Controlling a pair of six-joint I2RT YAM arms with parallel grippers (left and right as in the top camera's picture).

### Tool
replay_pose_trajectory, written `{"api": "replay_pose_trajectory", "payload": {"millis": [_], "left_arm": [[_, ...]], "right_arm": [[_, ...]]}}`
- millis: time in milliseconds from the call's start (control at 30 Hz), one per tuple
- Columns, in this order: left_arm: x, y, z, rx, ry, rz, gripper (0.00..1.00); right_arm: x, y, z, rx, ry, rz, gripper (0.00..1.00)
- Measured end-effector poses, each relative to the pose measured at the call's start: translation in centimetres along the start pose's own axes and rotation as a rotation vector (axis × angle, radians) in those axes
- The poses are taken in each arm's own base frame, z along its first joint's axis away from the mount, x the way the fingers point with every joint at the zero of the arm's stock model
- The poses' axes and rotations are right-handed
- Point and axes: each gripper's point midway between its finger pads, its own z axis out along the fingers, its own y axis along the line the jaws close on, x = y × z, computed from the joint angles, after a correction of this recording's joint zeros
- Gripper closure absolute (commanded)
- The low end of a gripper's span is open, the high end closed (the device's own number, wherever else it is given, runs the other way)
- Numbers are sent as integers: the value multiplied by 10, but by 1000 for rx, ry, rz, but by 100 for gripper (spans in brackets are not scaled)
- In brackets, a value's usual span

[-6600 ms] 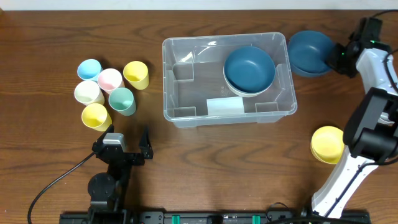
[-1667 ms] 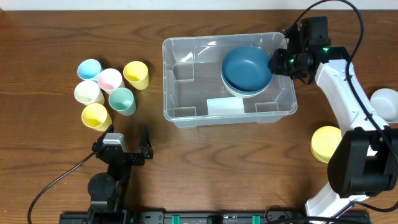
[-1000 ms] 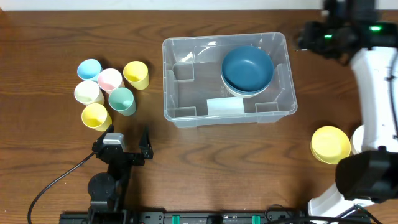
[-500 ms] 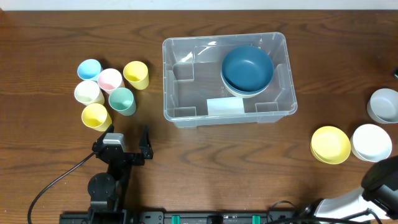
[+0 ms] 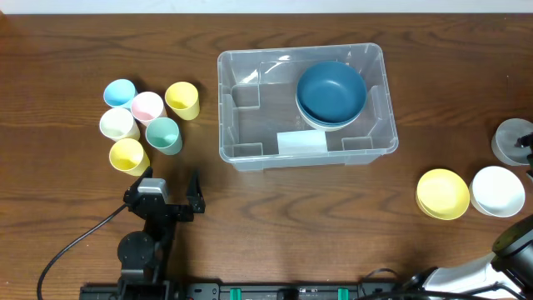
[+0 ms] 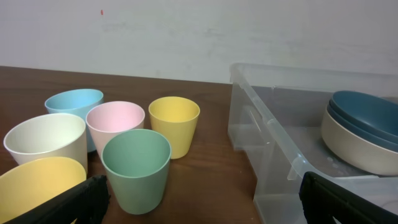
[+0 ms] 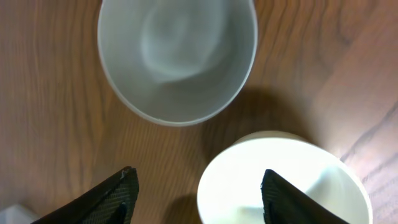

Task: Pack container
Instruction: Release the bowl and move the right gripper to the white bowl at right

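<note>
The container [image 5: 250, 127], a big clear bin, stands at the table's middle with two blue bowls [image 5: 332, 90] stacked on a pale one in its right half. From the left wrist the container [image 6: 267, 127] and the bowls [image 6: 367, 118] show on the right. My left gripper [image 5: 171, 180] rests open near the front edge, its fingers empty [image 6: 205, 202]. My right gripper [image 7: 199, 186] hangs open above a grey bowl [image 7: 177, 56] and a white bowl [image 7: 283, 183], holding nothing. It is almost out of the overhead view at the right edge.
Several cups cluster at the left: blue [image 5: 119, 92], pink [image 5: 147, 107], yellow [image 5: 181, 99], green [image 5: 163, 134], white [image 5: 118, 124], yellow [image 5: 128, 155]. At the right sit a yellow bowl [image 5: 442, 193], a white bowl [image 5: 497, 190] and a grey bowl [image 5: 510, 140].
The right arm put a blue bowl onto the stack in the container, then swung away to the right edge, now above the grey and white bowls. The left arm has not moved.
</note>
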Motion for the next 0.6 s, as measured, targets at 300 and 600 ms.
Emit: {"api": "replay_pose_trajectory", "payload": {"millis": [300,600], "left_arm": [[0,0,0,0,0,0,2],[0,0,0,0,0,0,2]], "right_arm": [[-22,-8,15,41,-79,-12,42],[-23,-21,50,86,-44,-20,58]]}}
